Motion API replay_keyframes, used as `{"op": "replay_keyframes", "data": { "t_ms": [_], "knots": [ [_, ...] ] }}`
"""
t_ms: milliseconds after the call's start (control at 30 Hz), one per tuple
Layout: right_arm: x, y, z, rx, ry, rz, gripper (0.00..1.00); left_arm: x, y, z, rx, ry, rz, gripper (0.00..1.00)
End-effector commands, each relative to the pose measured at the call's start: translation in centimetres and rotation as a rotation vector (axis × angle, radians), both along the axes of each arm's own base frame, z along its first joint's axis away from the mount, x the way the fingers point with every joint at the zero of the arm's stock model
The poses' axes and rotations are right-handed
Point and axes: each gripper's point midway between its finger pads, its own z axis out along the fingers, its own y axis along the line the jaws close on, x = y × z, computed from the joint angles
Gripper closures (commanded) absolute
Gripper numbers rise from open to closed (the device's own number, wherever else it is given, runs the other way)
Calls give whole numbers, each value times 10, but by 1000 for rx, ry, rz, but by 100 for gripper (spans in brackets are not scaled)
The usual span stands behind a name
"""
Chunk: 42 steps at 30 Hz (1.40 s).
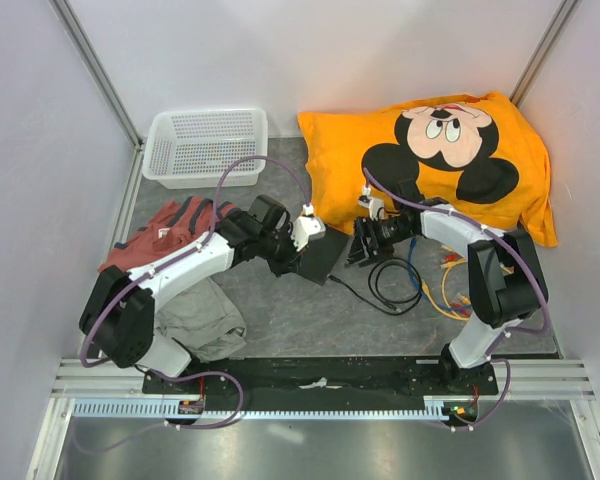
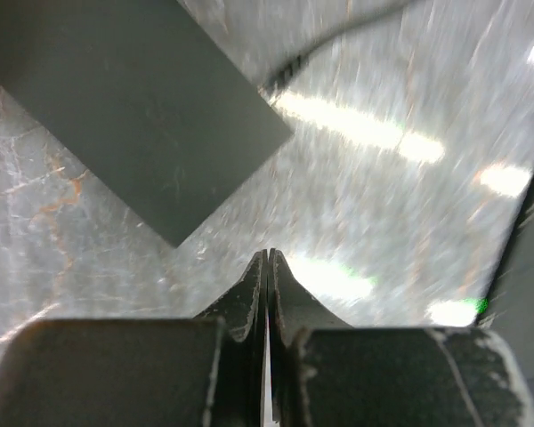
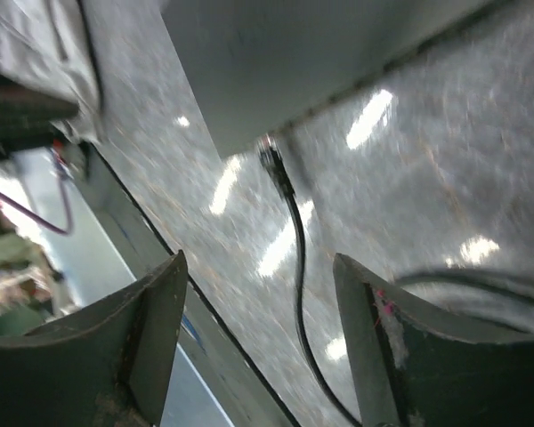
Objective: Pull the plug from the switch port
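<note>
The switch (image 1: 323, 256) is a flat matte black box lying on the grey table between the two arms. It fills the upper left of the left wrist view (image 2: 133, 107) and the top of the right wrist view (image 3: 276, 62). The plug (image 3: 269, 156) sits at the switch's edge (image 2: 281, 75), and its thin black cable (image 3: 298, 267) runs away to a loose coil (image 1: 393, 281). My left gripper (image 2: 269, 253) is shut with nothing in it, its tips just off a corner of the switch (image 1: 290, 265). Right of the switch, my right gripper (image 3: 258, 260) is open, with the cable lying below its gap (image 1: 360, 248).
A white mesh basket (image 1: 205, 145) stands at the back left and an orange Mickey Mouse pillow (image 1: 430, 150) at the back right. Red cloth (image 1: 165, 235) and grey cloth (image 1: 200, 320) lie under the left arm. Coloured cables (image 1: 445, 290) lie at the right, and a black rail (image 1: 320, 378) runs along the front.
</note>
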Motion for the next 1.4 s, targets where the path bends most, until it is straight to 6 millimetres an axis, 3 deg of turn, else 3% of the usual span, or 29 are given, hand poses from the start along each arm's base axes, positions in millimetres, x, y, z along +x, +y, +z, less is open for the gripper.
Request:
{"op": "replay_keyframes", "data": {
  "t_ms": [0, 233, 367, 633, 900, 1367],
  "knots": [
    [24, 22, 0, 129, 36, -88, 30, 11, -23, 4, -90, 233, 270, 99],
    [31, 29, -33, 169, 104, -207, 35, 29, -24, -18, -34, 232, 293, 99],
    [34, 31, -41, 186, 106, -203, 36, 42, -20, -30, 9, 208, 299, 99],
    [27, 34, -61, 173, 157, -165, 41, 41, -15, -54, 51, 227, 325, 98],
    [6, 38, -72, 185, 249, -95, 46, 36, -19, -52, 26, 255, 319, 99],
    [1, 41, -82, 188, 262, -90, 54, 37, -22, -52, 10, 256, 323, 99]
  ]
}}
